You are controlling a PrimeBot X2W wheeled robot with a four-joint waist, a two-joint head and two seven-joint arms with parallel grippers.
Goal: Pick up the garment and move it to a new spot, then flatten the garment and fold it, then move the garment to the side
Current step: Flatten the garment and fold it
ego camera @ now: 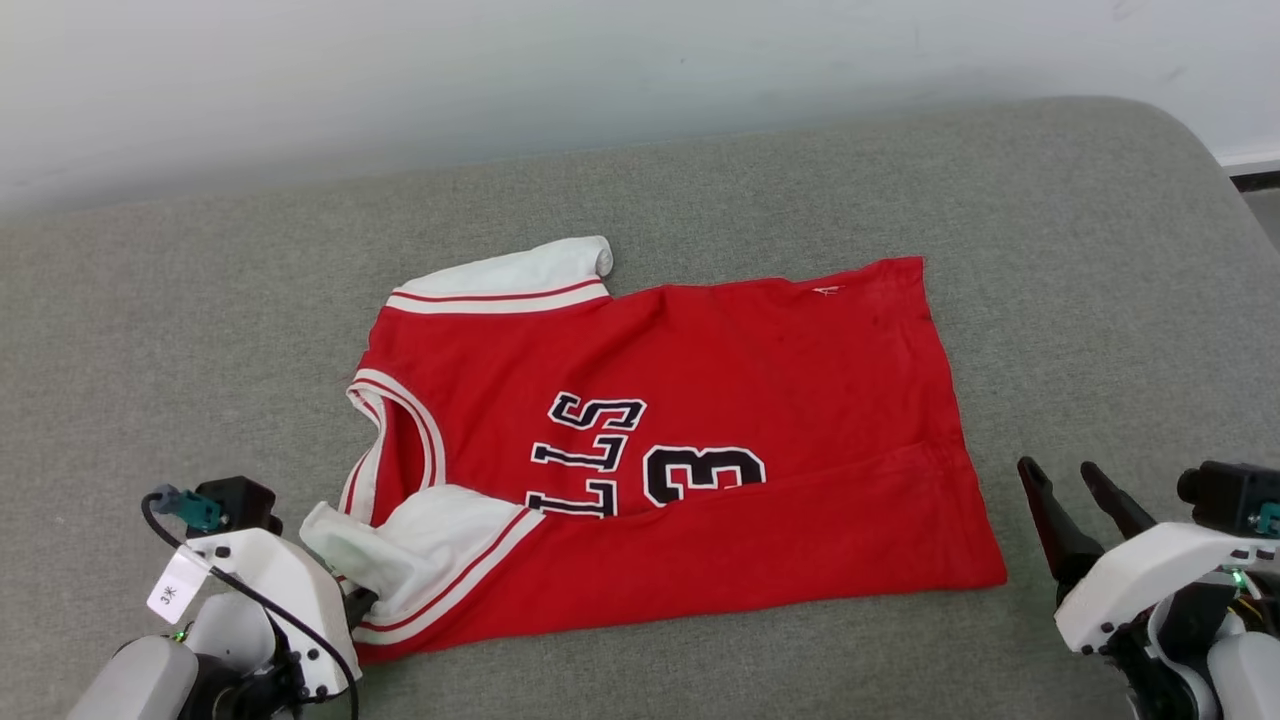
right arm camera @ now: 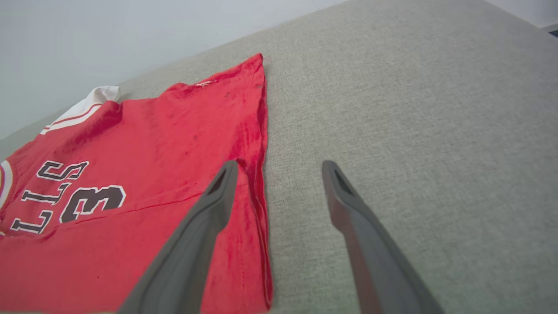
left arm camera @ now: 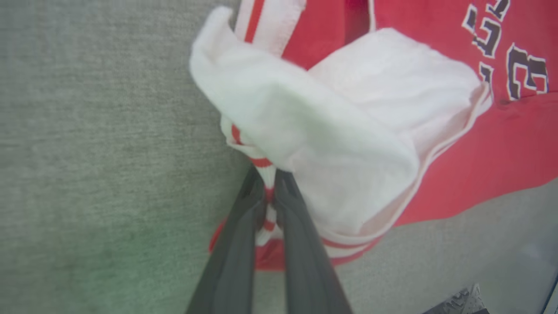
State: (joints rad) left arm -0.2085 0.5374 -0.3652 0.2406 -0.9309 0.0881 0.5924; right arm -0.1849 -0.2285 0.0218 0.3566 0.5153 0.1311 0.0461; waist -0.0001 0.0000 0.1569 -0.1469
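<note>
The garment (ego camera: 700, 440) lay mid-frame on the grey cushion (ego camera: 1100, 250), my left gripper (ego camera: 355, 603) clamped on only its striped sleeve trim (left arm camera: 261, 162) at lower left, my right gripper (ego camera: 1072, 487) spread empty, and I judged that thin pinch could slip under a pull.
</note>
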